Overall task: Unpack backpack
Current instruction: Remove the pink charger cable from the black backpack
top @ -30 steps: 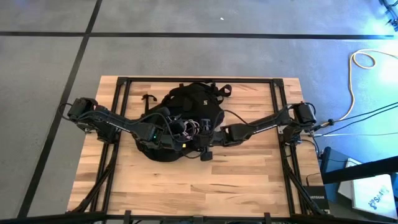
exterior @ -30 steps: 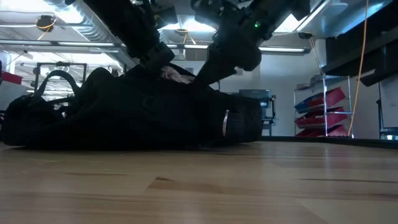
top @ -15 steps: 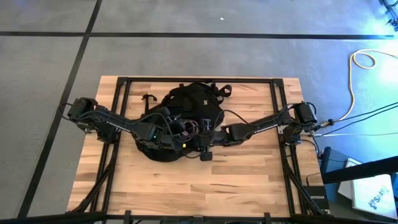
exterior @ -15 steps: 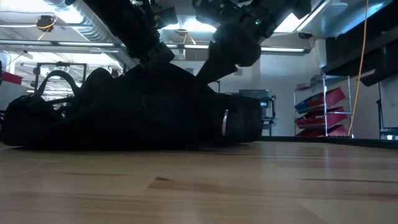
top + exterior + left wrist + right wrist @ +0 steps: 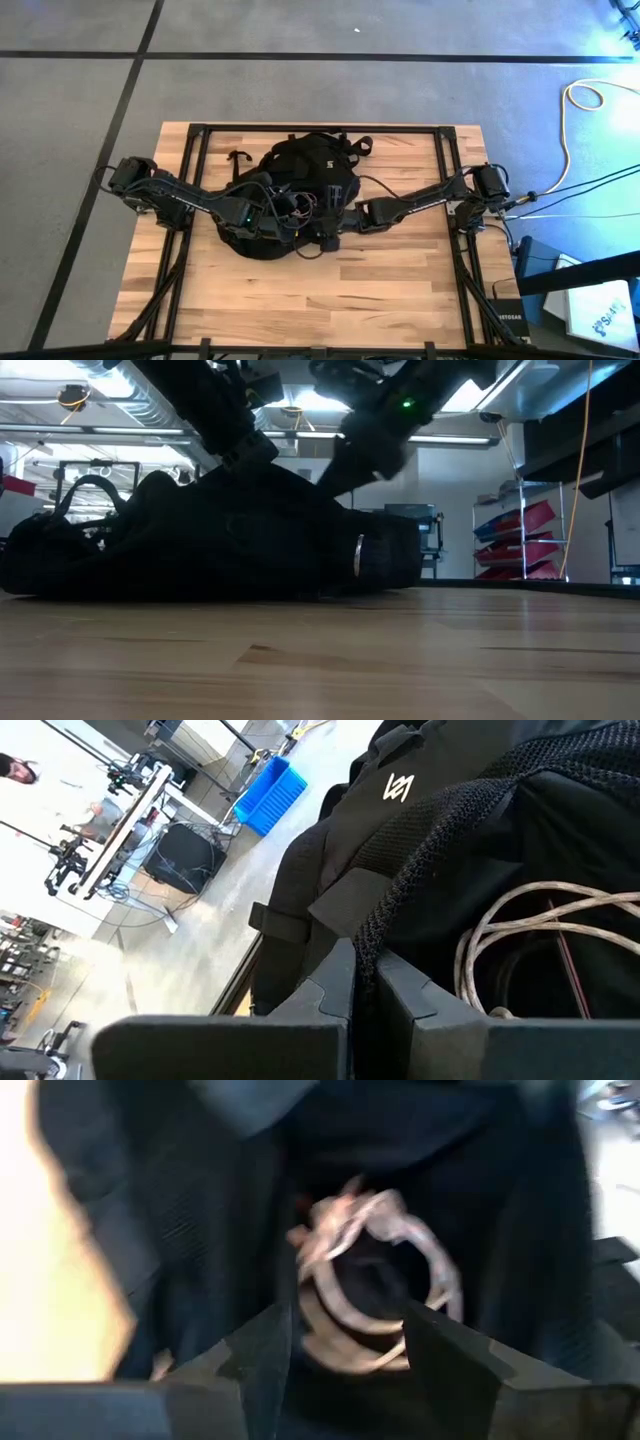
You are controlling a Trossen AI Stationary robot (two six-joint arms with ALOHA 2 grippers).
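Black soft-fabric backpack (image 5: 300,195) lying slumped flat on the pale wood-plank table (image 5: 400,290), a little toward 12 o'clock from centre, small white logo (image 5: 329,166) on top. Left gripper (image 5: 365,982) at the pack's 9 o'clock side, fingers pinched tight on a rim of coarse black mesh (image 5: 440,845) (woven, net-like). Beside that rim, a pale braided coiled cable (image 5: 540,945) looping out of the dark opening. Right gripper (image 5: 345,1342) at the 3 o'clock side over the same opening, angular dark fingers parted with the coil showing between them, gripping nothing visible.
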